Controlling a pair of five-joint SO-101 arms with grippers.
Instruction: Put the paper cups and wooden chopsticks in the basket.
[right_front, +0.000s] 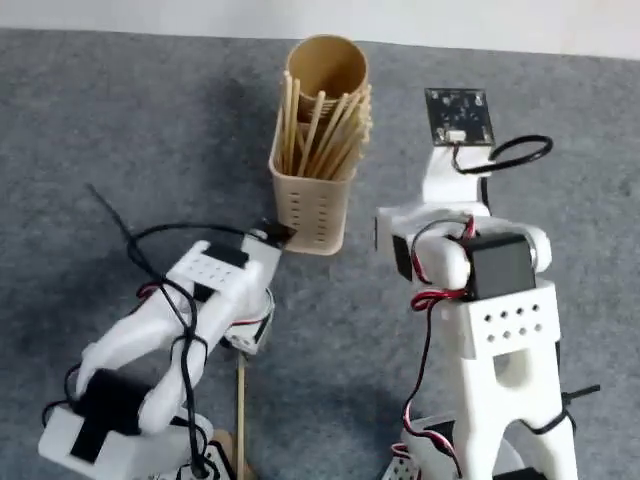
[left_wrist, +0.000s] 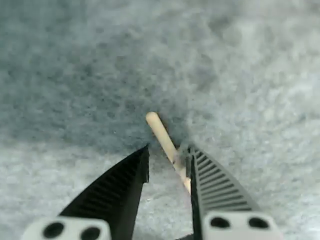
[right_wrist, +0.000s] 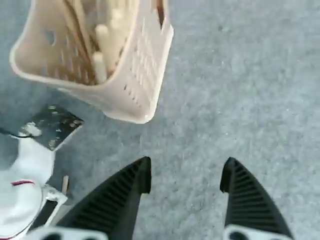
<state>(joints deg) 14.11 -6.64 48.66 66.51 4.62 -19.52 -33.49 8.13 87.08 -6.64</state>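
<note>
Down on the mat near the basket (right_front: 312, 215), the left gripper (left_wrist: 169, 152) is holding its jaws half open around a loose chopstick (left_wrist: 162, 137) there; the right gripper (right_wrist: 187, 162) is hanging wide open beside the basket, empty.

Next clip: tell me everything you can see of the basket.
The basket is a cream plastic tub with rounded corners and rows of small slots in its walls. It stands upright on the grey table. Inside, a bundle of wooden chopsticks leans on end, and a tan paper cup rises at its far end. The left arm ends close to its near corner; contact cannot be told.
</note>
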